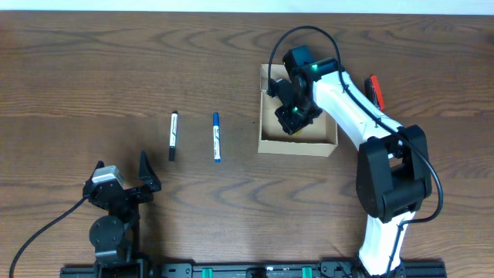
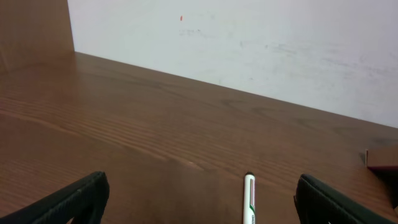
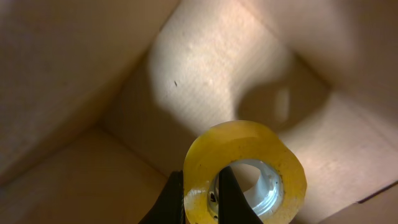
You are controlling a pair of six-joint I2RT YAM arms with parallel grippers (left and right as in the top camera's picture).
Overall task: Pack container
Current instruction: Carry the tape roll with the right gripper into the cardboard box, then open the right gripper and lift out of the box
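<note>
The container (image 1: 316,144) is a light-tan cardboard box standing open at the table's middle right. My right gripper (image 1: 293,117) reaches down inside it. In the right wrist view the gripper (image 3: 202,196) is shut on a roll of yellow tape (image 3: 245,171), one finger outside the roll and one through its white core, just above the box floor (image 3: 199,68). A black-capped marker (image 1: 173,135) and a blue marker (image 1: 217,137) lie left of the box. My left gripper (image 1: 123,189) is open and empty near the front left; the marker's white barrel (image 2: 249,199) shows between its fingers.
A red object (image 1: 376,91) lies on the table right of the box, behind my right arm. The box's corner (image 2: 382,158) shows at the right edge of the left wrist view. A pale wall stands beyond the table's far edge.
</note>
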